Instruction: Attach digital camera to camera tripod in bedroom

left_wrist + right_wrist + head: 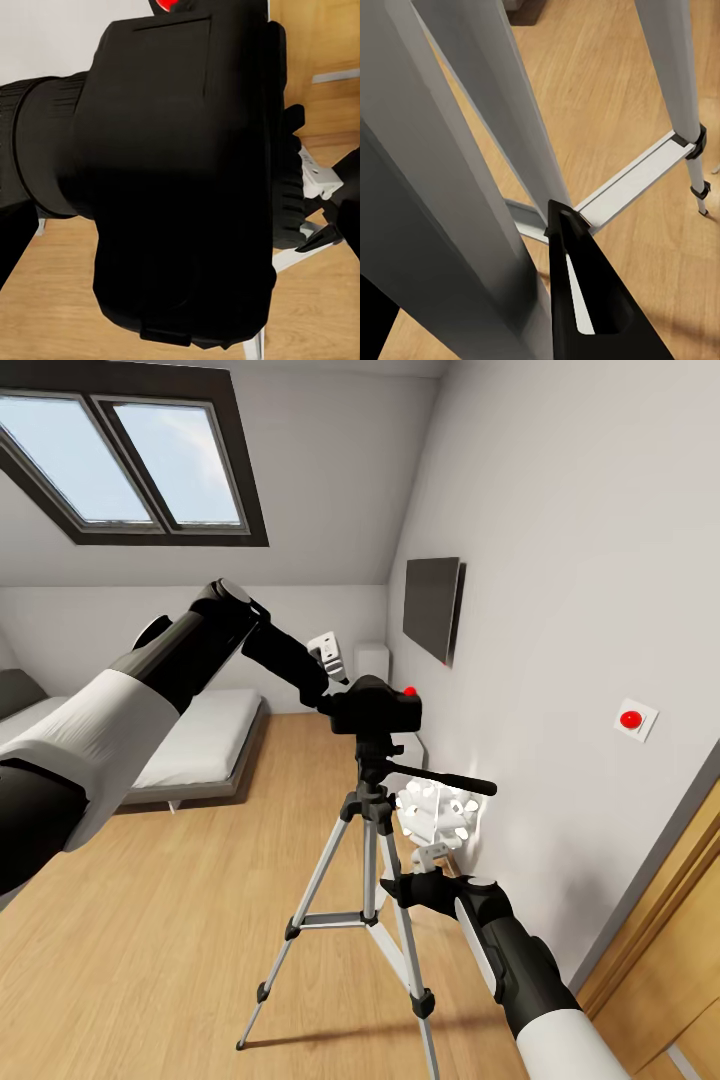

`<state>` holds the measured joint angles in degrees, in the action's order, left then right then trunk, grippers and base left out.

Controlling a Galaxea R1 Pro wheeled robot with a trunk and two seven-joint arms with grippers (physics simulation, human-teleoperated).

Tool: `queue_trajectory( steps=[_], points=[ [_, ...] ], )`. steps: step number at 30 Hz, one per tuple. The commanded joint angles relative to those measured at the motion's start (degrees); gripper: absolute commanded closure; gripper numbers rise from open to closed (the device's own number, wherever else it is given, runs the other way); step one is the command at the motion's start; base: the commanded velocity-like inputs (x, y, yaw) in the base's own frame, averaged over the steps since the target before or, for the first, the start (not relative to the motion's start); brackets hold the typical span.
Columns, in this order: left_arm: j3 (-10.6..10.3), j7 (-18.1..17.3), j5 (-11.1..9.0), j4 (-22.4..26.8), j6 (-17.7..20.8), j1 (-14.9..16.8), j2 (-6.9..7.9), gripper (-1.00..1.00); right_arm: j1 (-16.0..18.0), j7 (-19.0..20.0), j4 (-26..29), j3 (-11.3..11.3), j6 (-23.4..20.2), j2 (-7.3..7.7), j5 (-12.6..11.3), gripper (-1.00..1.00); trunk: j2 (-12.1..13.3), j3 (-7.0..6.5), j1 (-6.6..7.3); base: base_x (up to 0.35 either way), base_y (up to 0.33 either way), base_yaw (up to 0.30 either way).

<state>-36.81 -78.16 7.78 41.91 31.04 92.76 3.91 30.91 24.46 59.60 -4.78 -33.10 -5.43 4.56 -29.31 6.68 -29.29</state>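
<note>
Camera sits on the tripod head, the left pincer open around it; right pincer's state unclear; seat squarely before withdrawing.

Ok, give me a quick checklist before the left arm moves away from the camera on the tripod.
1. Digital camera sits over the camera tripod head: ok, in the head view.
2. Camera locked onto the head: cannot tell, the joint is hidden.
3. Left gripper grip on the camera: none, its fingers are wide apart, clear of the body.
4. Tripod upright, legs spread on the wood floor: ok.
5. Right gripper steadying a leg: cannot tell; one finger lies close beside a leg.
6. Pan handle unobstructed: ok.
</note>
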Motion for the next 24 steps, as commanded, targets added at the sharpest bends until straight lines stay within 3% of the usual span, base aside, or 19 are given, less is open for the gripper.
queue_trajectory(
  steps=[1,9,12,15,17,18,19,23,24],
  points=[
    [-0.10,-0.24,0.18,0.09,0.60,0.07,0.04,-1.00,0.03,0.44,-0.63,0.03,-0.38,-0.02,0.37,1.00,-0.08,0.13,-0.04,0.000,0.000,0.000],
    [0.15,-0.22,0.01,0.16,0.69,0.07,0.16,-1.00,0.03,0.45,-0.63,0.03,-0.38,-0.02,0.37,1.00,-0.08,0.13,-0.04,0.000,0.000,0.000],
    [1.20,0.39,-0.18,0.48,0.95,0.06,0.28,-1.00,0.03,0.48,-0.63,0.03,-0.38,-0.02,0.37,1.00,-0.08,0.13,-0.04,0.000,0.000,0.000],
    [6.33,2.60,-0.30,0.72,1.18,0.06,0.35,-1.00,0.03,0.49,-0.63,0.03,-0.38,-0.02,0.37,1.00,-0.08,0.13,-0.04,0.000,0.000,0.000],
    [16.13,5.55,-0.36,0.79,1.30,0.07,0.38,-1.00,0.03,0.50,-0.63,0.03,-0.38,-0.02,0.37,1.00,-0.08,0.13,-0.04,0.000,0.000,0.000],
    [18.86,6.13,-0.36,0.69,1.32,0.07,0.38,-1.00,0.03,0.50,-0.63,0.03,-0.38,-0.02,0.37,1.00,-0.08,0.13,-0.04,0.000,0.000,0.000],
    [23.97,6.97,-0.39,0.46,1.35,0.06,0.39,-1.00,0.03,0.50,-0.63,0.03,-0.38,-0.02,0.37,1.00,-0.08,0.13,-0.04,0.000,0.000,0.000],
    [32.14,7.82,-0.50,0.10,1.42,0.06,0.48,-1.00,0.03,0.50,-0.63,0.03,-0.38,-0.02,0.37,1.00,-0.08,0.13,-0.04,0.000,0.000,0.000],
    [32.97,7.89,-0.52,0.07,1.43,0.06,0.54,-1.00,0.03,0.50,-0.63,0.03,-0.38,-0.02,0.37,1.00,-0.08,0.13,-0.04,0.000,0.000,0.000]
  ],
)
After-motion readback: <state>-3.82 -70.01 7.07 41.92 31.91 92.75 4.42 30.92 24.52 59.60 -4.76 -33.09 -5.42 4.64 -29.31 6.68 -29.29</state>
